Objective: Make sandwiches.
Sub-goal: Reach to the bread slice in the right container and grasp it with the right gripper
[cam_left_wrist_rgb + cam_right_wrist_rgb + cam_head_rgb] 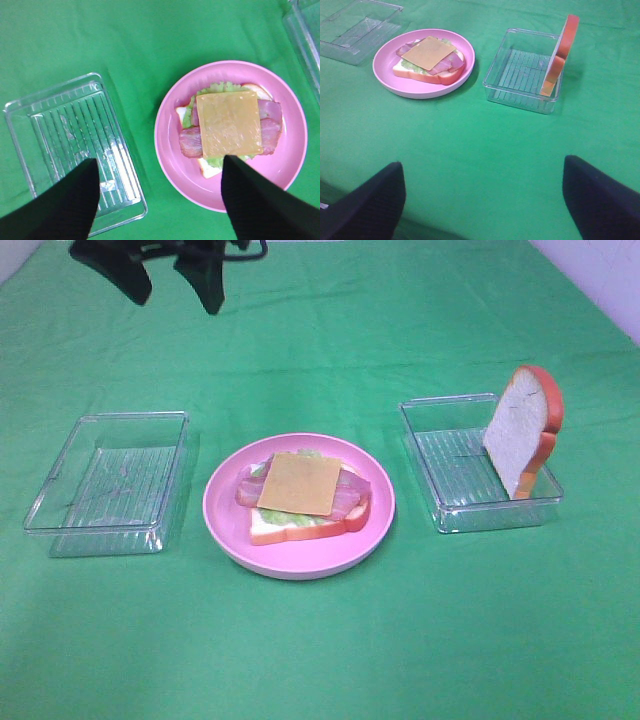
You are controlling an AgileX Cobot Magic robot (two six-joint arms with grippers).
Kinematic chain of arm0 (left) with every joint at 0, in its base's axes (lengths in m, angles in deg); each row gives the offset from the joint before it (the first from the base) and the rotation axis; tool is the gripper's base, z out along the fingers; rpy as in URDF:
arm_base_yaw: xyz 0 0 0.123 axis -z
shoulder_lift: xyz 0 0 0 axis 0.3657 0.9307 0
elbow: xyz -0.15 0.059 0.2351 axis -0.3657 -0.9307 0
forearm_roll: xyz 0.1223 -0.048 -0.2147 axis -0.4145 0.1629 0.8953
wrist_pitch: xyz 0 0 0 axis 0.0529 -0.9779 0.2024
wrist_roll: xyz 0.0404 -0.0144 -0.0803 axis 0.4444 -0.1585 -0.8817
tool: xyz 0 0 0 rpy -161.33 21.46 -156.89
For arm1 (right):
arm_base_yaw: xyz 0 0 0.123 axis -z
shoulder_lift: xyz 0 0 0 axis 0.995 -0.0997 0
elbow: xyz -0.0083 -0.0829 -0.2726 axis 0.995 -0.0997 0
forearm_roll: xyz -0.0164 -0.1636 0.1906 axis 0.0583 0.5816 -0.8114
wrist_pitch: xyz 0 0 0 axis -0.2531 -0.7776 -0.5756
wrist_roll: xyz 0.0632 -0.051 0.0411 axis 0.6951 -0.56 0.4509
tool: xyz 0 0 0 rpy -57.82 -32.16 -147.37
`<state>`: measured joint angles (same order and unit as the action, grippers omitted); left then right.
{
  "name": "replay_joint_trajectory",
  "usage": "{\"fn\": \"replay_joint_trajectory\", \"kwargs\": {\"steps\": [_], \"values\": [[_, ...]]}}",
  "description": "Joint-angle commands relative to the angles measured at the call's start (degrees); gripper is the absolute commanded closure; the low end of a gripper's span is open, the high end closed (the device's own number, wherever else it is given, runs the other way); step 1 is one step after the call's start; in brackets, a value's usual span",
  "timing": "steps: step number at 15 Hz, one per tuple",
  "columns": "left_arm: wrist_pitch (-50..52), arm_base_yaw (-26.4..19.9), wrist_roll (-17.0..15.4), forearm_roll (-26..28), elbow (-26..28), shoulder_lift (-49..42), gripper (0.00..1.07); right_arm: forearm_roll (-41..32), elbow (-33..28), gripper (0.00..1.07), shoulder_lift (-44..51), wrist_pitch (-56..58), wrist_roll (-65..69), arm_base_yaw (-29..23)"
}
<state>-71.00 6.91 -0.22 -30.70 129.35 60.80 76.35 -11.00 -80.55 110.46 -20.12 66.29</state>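
Note:
An open-faced sandwich [300,498] lies on the round pink plate [225,530]: white bread with orange-red crust, lettuce, bacon strips and a yellow cheese square [300,483] on top. A second bread slice [525,430] stands upright against the far right wall of the right clear tray [450,480]. My left gripper [170,285] hangs open at the far left, holding nothing. In the left wrist view it [160,200] is above the gap between the left tray and the plate [170,150]. My right gripper [485,200] stands open and empty over the near cloth, well short of the bread slice [560,55].
An empty clear tray [110,480] lies left of the plate. Green cloth [320,640] covers the whole table. A pale wall edge shows at the far right corner.

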Motion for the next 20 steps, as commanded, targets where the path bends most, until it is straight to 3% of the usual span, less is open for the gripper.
{"fn": "replay_joint_trajectory", "kwargs": {"steps": [1, 4, 5, 10, 11, 18, 20], "values": [[-3.8, 0.2, 0.7, -0.5, -1.8, -7.3, 0.4, 0.1, -0.1, 0.29, 1.1, -0.5, -0.5, 0.2], [-3.6, 0.3, 0.7, -0.4, -11.2, -17.1, 0.4, 0.1, -0.1, 0.29, 1.1, -0.5, -0.5, 0.2], [-1.3, 0.3, 0.5, -0.5, -22.3, -26.0, 0.4, 0.5, -0.1, 0.29, 1.1, -0.5, -0.5, 0.2], [1.4, 0.3, 0.0, -0.3, -42.6, -44.4, 0.4, 3.6, -0.1, 0.29, 1.1, -0.7, -0.5, 0.2], [2.9, 0.3, 0.0, -0.3, -49.2, -51.1, 0.4, 3.6, -0.1, 0.29, 1.1, -0.7, -0.5, 0.2], [12.0, 0.3, 0.3, 0.5, -74.6, -85.8, 0.4, 1.9, -0.1, 0.29, 1.1, -0.6, -0.3, 0.2], [12.4, 0.3, 1.0, 0.6, -78.3, -93.0, 0.4, 1.9, -0.1, 0.29, 1.1, -0.6, -0.3, 0.2]]}}
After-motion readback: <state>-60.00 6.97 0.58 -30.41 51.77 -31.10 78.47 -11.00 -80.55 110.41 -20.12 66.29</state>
